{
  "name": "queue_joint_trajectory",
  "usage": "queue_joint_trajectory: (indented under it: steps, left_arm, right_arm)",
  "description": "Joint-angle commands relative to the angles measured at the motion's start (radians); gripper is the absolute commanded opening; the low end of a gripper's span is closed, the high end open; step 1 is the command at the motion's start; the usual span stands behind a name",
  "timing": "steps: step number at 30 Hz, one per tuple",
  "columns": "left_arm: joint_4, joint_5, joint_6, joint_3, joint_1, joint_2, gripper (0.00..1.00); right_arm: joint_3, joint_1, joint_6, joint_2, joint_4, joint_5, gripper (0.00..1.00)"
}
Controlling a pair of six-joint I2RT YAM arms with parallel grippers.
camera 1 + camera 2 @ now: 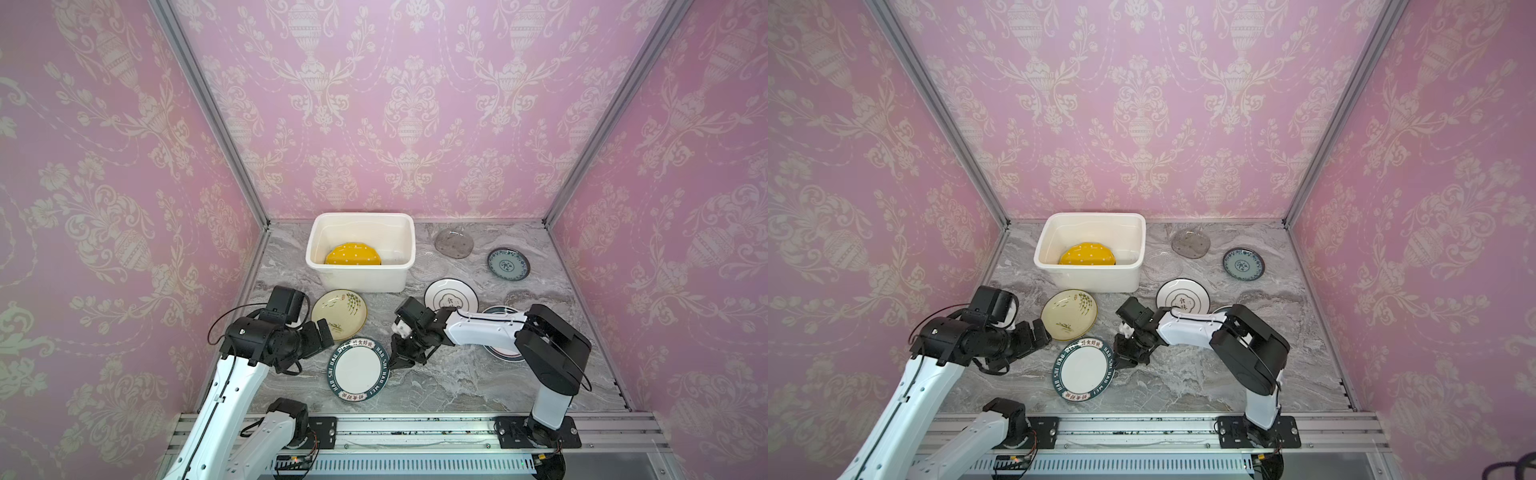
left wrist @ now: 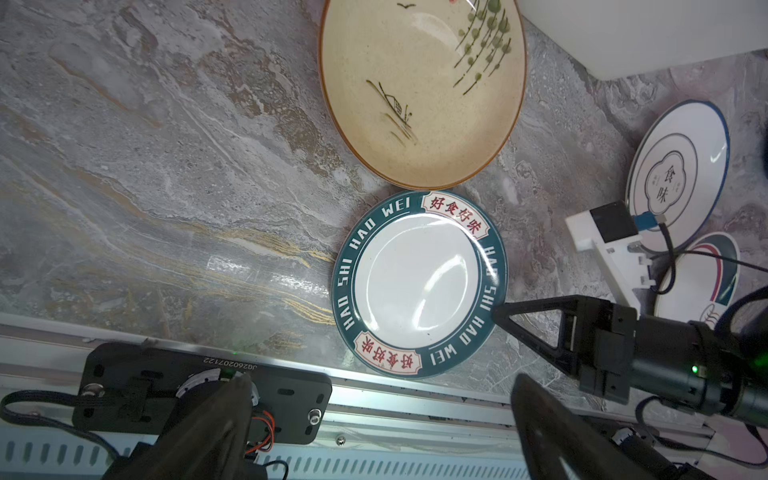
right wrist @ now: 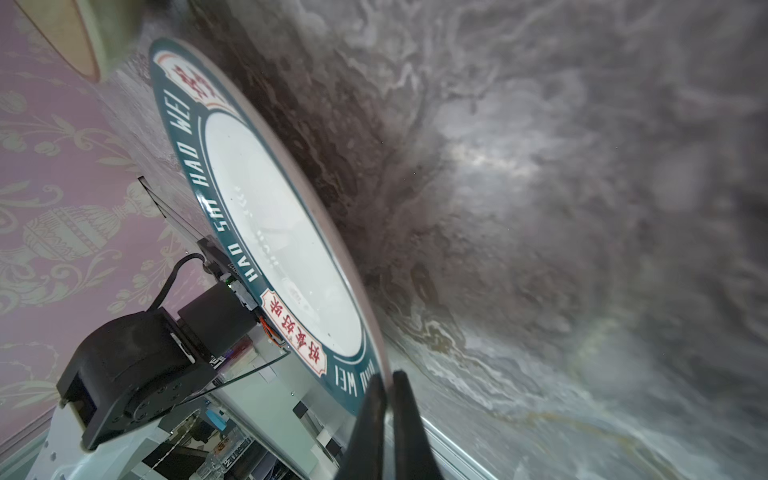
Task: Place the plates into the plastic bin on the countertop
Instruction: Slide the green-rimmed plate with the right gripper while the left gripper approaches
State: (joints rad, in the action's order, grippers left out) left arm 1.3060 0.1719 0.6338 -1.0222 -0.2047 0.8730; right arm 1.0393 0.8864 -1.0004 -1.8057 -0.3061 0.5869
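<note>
- Teal-rimmed lettered plate (image 1: 359,370) is held tilted off the countertop (image 1: 457,386), in front of the plastic bin (image 1: 361,279).
- Right gripper (image 3: 386,384) is pinching that plate's rim, jaws clamped tight.
- Left gripper (image 2: 380,388) is hovering before the bin, jaws spread fully, holding nothing.
- Yellow dotted plate (image 1: 353,254) is lying inside the bin.

striped plate (image 2: 702,284) partly hidden, cream plate (image 2: 419,104) cropped

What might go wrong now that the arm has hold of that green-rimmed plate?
1. The right arm's jaws pinch only the very edge of the lettered plate; it may slip or swing while lifted.
2. The cream plate lies almost against it and may get nudged.
3. The yellow plate already sits in the plastic bin; a drop there may chip both.
</note>
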Motion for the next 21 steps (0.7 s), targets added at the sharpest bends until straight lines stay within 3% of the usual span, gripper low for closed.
queue_joint_trajectory:
  steps: [1,6,11,21]
  left_arm:
    - [-0.015,0.121,-0.107,0.023,0.008,0.022,0.99]
    - [-0.067,0.221,-0.118,0.045,0.005,0.052,0.99]
    - [-0.221,0.336,0.022,0.116,-0.025,0.042,0.99]
    - [-0.439,0.249,0.219,0.144,-0.248,0.155,0.99]
  right_arm:
    - [-0.053,-0.028,0.068,0.04,-0.114,-0.011,0.0]
    - [-0.094,-0.087,0.134,0.084,-0.182,-0.033,0.0]
    - [-0.13,-0.163,0.229,0.138,-0.273,-0.078,0.0]
    - [-0.22,-0.334,0.343,0.208,-0.341,-0.091,0.02]
